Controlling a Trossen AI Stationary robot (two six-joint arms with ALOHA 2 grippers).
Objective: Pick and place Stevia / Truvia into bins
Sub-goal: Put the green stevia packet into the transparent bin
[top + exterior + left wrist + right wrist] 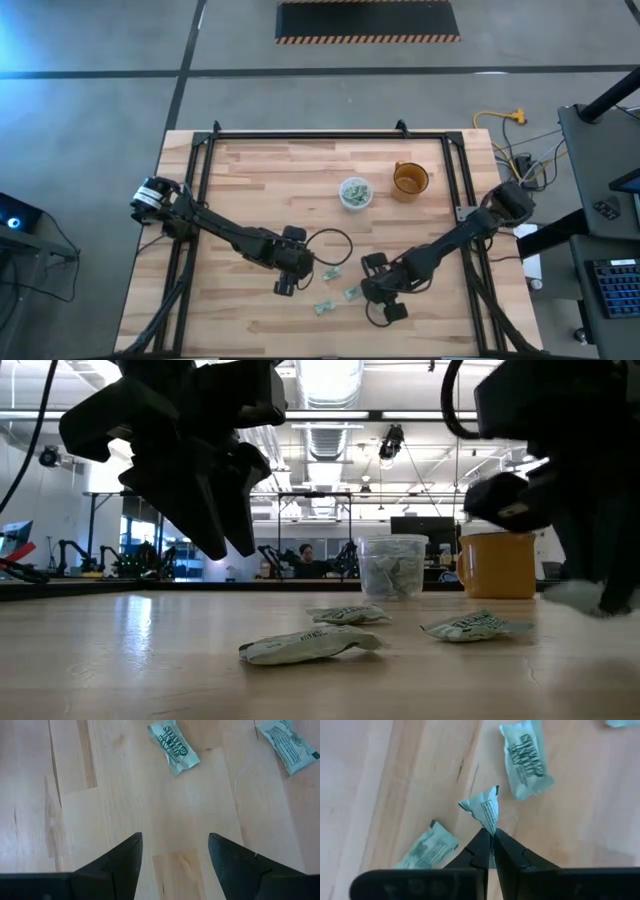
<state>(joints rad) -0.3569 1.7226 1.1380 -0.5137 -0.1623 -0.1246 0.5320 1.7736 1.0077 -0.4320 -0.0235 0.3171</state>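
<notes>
the right gripper (492,836) is closed on the corner of one stevia sachet (484,808), pinching it up off the table on the near side of the clear cup (355,192), close to three loose sachets. the paper looks light, limp and crumple-prone, so an edge pinch suits it. the left gripper (175,851) hovers open nearby.

Right wrist view: sachet (619,722) at 1 o'clock cut off by picture edge; pinched sachet (485,809) lower end hidden between right end effector (492,836) tips. Left wrist view: sachet (290,742) at 2 o'clock cut by edge. Low view: person (305,559) behind counter too small, blurred.
</notes>
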